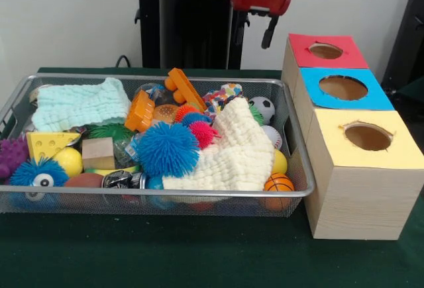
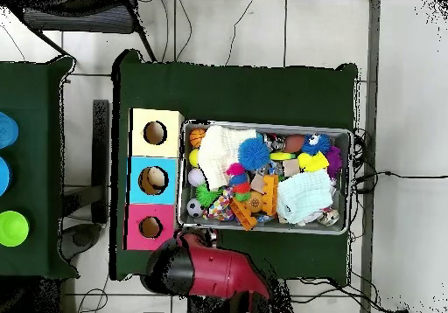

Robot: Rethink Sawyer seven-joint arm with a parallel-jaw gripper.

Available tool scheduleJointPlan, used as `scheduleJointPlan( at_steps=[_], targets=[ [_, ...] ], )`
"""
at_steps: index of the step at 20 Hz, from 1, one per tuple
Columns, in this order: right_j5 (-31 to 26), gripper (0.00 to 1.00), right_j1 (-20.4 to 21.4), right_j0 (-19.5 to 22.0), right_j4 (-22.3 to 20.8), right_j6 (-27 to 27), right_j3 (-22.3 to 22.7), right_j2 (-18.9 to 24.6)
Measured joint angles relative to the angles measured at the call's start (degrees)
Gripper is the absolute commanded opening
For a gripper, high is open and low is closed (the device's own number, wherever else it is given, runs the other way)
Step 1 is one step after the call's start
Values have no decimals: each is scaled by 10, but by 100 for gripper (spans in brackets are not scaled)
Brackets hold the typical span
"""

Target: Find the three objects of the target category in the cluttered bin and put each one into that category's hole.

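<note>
The wire mesh bin (image 1: 299,169) sits on the green table, full of toys; in the overhead view its rim (image 2: 262,124) lies right of the boxes. One spotted white wrapper (image 1: 223,95) shows at the bin's back, between an orange toy and the cream cloth; it also shows in the overhead view (image 2: 220,207). Any other wrappers are hidden. The yellow-surround hole (image 1: 368,137) tops the nearest wooden box (image 2: 155,133). My gripper (image 1: 254,33) hangs open and empty above the bin's back right corner, near the red box.
Blue-surround hole (image 1: 342,87) and red-surround hole (image 1: 325,51) stand behind the yellow one. In the bin lie a mint cloth (image 1: 79,102), a cream cloth (image 1: 238,149), a blue spiky ball (image 1: 167,149), a soccer ball (image 1: 263,108) and a small basketball (image 1: 278,183).
</note>
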State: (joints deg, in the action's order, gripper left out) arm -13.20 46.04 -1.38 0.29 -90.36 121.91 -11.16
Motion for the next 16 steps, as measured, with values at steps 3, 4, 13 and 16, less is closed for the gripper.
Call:
scheduleJointPlan(
  at_steps=[3, 4, 13, 16],
  targets=[
    [39, 100, -24, 4, 0, 0, 0, -5],
    [50, 100, -31, 6, 0, 0, 0, -5],
    [161, 100, -108, 48, 2, 0, -1, -4],
    [186, 100, -130, 63, 2, 0, -1, -3]
  ],
)
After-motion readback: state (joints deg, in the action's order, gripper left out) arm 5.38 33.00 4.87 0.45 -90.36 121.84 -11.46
